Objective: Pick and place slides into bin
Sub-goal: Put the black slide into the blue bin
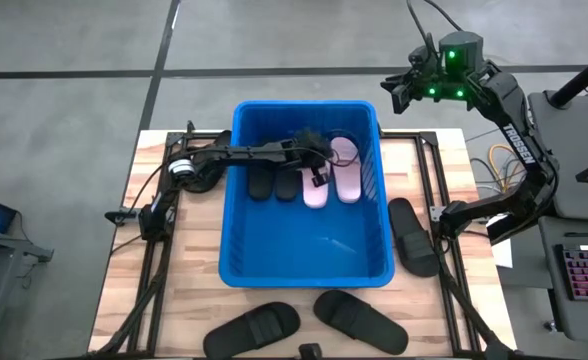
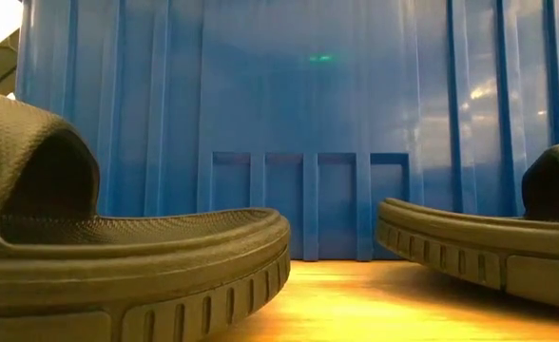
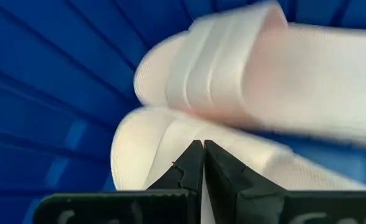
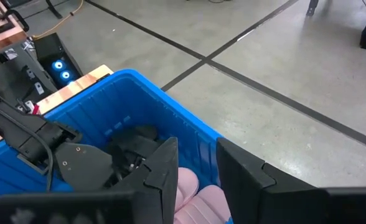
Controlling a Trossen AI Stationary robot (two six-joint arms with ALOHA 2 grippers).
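Left gripper [image 1: 317,180] clenched empty inside blue bin [image 1: 246,200], centre frame, just above pale pink slides [image 1: 329,172]. Right gripper [image 1: 402,88] upper right, fingers parted, holding nothing. Black slides [image 1: 356,318] along bottom edge.

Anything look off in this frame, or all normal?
Nothing stands out. The pink slides and two black ones lie flat in the bin; four black slides wait on the table. Left gripper is shut, empty, above the pink pair.
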